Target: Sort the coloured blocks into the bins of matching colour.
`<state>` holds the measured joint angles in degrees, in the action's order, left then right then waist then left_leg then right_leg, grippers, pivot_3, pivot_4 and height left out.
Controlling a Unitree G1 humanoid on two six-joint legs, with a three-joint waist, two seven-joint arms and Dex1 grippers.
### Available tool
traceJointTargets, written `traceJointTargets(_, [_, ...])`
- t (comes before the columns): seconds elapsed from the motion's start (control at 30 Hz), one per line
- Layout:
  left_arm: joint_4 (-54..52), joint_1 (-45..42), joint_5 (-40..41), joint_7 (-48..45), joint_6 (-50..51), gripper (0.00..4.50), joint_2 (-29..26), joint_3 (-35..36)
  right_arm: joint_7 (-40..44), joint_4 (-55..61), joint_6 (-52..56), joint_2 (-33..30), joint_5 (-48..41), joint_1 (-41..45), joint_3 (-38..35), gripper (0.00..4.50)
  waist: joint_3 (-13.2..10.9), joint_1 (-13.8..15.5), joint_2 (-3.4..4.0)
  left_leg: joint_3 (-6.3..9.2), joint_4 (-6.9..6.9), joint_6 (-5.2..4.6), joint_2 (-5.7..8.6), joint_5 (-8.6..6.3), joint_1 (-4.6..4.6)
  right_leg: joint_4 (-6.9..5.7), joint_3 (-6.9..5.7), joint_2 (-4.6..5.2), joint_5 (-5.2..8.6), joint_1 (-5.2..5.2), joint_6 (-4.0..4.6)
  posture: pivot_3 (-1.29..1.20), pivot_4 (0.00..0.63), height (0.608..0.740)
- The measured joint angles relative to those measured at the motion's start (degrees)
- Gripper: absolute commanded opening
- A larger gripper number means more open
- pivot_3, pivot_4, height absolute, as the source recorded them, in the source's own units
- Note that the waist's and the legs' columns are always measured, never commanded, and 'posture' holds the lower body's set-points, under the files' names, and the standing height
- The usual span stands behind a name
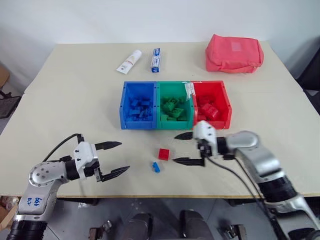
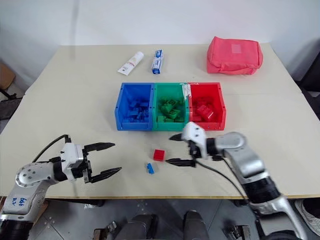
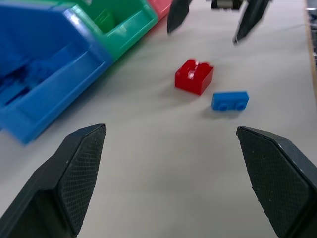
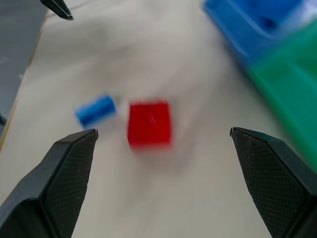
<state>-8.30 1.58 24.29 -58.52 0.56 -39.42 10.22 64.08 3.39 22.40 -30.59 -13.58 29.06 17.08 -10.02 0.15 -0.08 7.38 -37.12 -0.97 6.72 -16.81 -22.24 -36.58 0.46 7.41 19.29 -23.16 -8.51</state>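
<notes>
Grippers both gape wide, empty: left gripper (image 1: 114, 158) near the table's (image 1: 60, 100) front edge, right gripper (image 1: 186, 148) aimed at the red block (image 1: 163, 154). Blue block (image 1: 156, 167) lies just nearer, long axis slanting away leftward. Beyond sit the bins (image 1: 175, 104), filled by colour

Left hand (image 3: 171, 168) spread wide; red block (image 3: 193, 76) just beside blue block (image 3: 230, 100); blue bin (image 3: 49, 89) near.

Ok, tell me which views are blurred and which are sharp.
Right wrist view: smeared, the red block, the blue block and the bins all soft. Left wrist view: blocks crisp, the far right tool slightly soft. Both eye views: sharp except the blurred right arm, evenly lit, faint shadows.
</notes>
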Motion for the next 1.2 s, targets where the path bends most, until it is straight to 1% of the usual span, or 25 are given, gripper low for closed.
traceJointTargets(0.13, [-0.3,1.2,0.1,0.2,1.0,4.5,-0.1,0.7,-1.4,-3.1,0.1,2.5,2.2,1.7,1.9,4.48,0.0,-0.1,0.0,0.0,0.01,-0.06,0.07,0.0,0.0,0.02,0.01,0.04,-0.01,0.01,-0.01,0.0,0.15,0.74])
traceJointTargets(0.2, [-0.8,1.2,0.1,0.3,1.2,4.5,-0.1,0.7,-1.6,-3.9,0.1,3.0,2.9,1.8,2.9,4.11,0.0,-0.2,0.0,-0.01,0.04,-0.05,0.04,-0.01,0.0,0.0,0.01,0.02,-0.01,-0.01,-0.01,0.0,0.15,0.74])
traceJointTargets(0.23, [-1.1,1.3,0.1,0.5,1.3,4.5,-0.1,0.7,-1.8,-4.6,0.0,3.3,3.3,1.8,3.1,3.87,0.0,-0.3,0.0,-0.02,0.04,-0.04,0.03,0.0,0.0,-0.02,0.01,0.02,-0.01,-0.05,-0.01,0.0,0.15,0.74])
traceJointTargets(0.3, [-1.8,1.5,0.1,0.9,1.3,4.5,-0.1,0.8,-2.2,-5.5,-0.1,3.3,3.6,1.8,2.9,3.24,0.0,-0.3,0.0,-0.02,0.03,-0.04,0.03,0.0,-0.01,-0.06,0.02,0.01,-0.01,-0.07,-0.01,0.0,0.15,0.74])
traceJointTargets(0.4, [-2.4,1.3,0.2,1.3,1.4,4.5,0.1,0.8,-2.3,-5.6,-0.2,3.2,3.8,1.8,2.5,2.22,0.0,-0.4,0.0,-0.05,0.04,-0.03,0.02,0.0,0.0,-0.08,0.04,0.0,-0.01,-0.08,-0.01,0.0,0.15,0.74])
traceJointTargets(0.47, [-2.5,0.4,0.3,1.6,1.9,4.5,0.7,0.6,-2.3,-5.5,1.2,3.3,1.8,1.7,0.7,1.63,0.0,-0.3,0.0,-0.05,0.02,-0.02,0.02,0.0,-0.01,-0.11,0.03,0.0,-0.01,-0.1,-0.01,0.0,0.15,0.74])
traceJointTargets(0.5, [-2.5,-0.2,0.5,1.7,2.2,4.5,1.0,0.4,-2.2,-5.0,1.8,3.3,0.6,1.7,-0.6,1.43,0.0,-0.3,0.0,-0.05,0.02,-0.02,0.02,0.0,-0.01,-0.12,0.03,0.01,-0.01,-0.09,-0.01,0.0,0.15,0.74])
traceJointTargets(0.67, [-5.0,-5.2,2.1,5.0,5.5,4.5,5.8,-2.2,-0.9,-0.6,3.1,2.7,-8.2,1.7,-9.7,1.43,0.0,-0.1,-0.02,-0.04,-0.01,-0.03,0.06,0.0,-0.04,-0.13,0.02,0.03,-0.01,-0.08,-0.02,0.0,0.15,0.74])
traceJointTargets(0.77, [-6.7,-7.2,2.5,7.0,7.1,4.5,8.0,-3.7,-2.8,-1.2,3.6,0.9,-9.4,3.9,-14.7,1.43,0.0,-0.2,-0.02,-0.06,-0.02,-0.03,0.06,0.0,-0.04,-0.17,0.03,0.02,-0.01,-0.1,-0.02,0.0,0.15,0.74])
traceJointTargets(0.87, [-6.9,-10.3,2.5,9.1,8.3,4.5,10.8,-5.5,-8.8,-7.0,3.1,0.6,-9.4,9.2,-20.2,1.43,0.0,-0.4,-0.02,-0.2,-0.03,0.0,0.04,0.03,-0.04,-0.28,0.09,0.0,-0.01,-0.19,-0.02,0.0,0.15,0.74])
traceJointTargets(0.93, [-6.9,-11.5,2.3,9.7,8.7,4.5,11.7,-6.7,-12.6,-12.2,0.7,0.2,-8.2,13.5,-23.4,1.43,0.0,-0.4,-0.02,-0.22,0.0,0.01,0.02,0.03,-0.03,-0.31,0.1,-0.01,-0.01,-0.24,-0.01,0.0,0.15,0.74])
traceJointTargets(1.0, [-6.7,-11.5,2.3,9.9,8.8,4.5,11.7,-6.9,-13.8,-14.9,-1.9,-0.4,-7.3,15.2,-24.6,1.43,0.0,-0.5,-0.02,-0.21,0.06,0.03,-0.05,0.02,-0.03,-0.3,0.06,-0.04,0.0,-0.26,0.01,0.0,0.15,0.74])
traceJointTargets(1.1, [-6.4,-12.1,2.2,10.1,8.8,4.5,11.7,-6.9,-14.5,-20.4,-3.6,0.0,-6.5,16.2,-24.3,1.43,0.0,-0.5,-0.02,-0.23,0.04,0.02,-0.02,0.02,-0.06,-0.3,0.05,-0.01,0.0,-0.27,0.01,0.0,0.15,0.74])
traceJointTargets(1.17, [-6.2,-12.4,2.1,10.1,8.7,4.5,11.7,-6.9,-16.3,-24.8,-3.6,0.9,-5.7,17.5,-24.3,2.17,0.0,-0.5,-0.02,-0.28,-0.01,0.0,0.01,0.04,-0.07,-0.31,0.07,0.01,0.0,-0.27,0.01,0.0,0.15,0.74])
traceJointTargets(1.2, [-6.0,-12.4,2.1,10.1,8.6,4.5,11.7,-6.9,-16.5,-25.8,-3.6,1.1,-5.5,17.7,-24.2,2.45,0.0,-0.5,-0.02,-0.27,-0.03,0.0,0.01,0.04,-0.07,-0.32,0.06,0.01,0.0,-0.27,0.01,0.0,0.15,0.74])
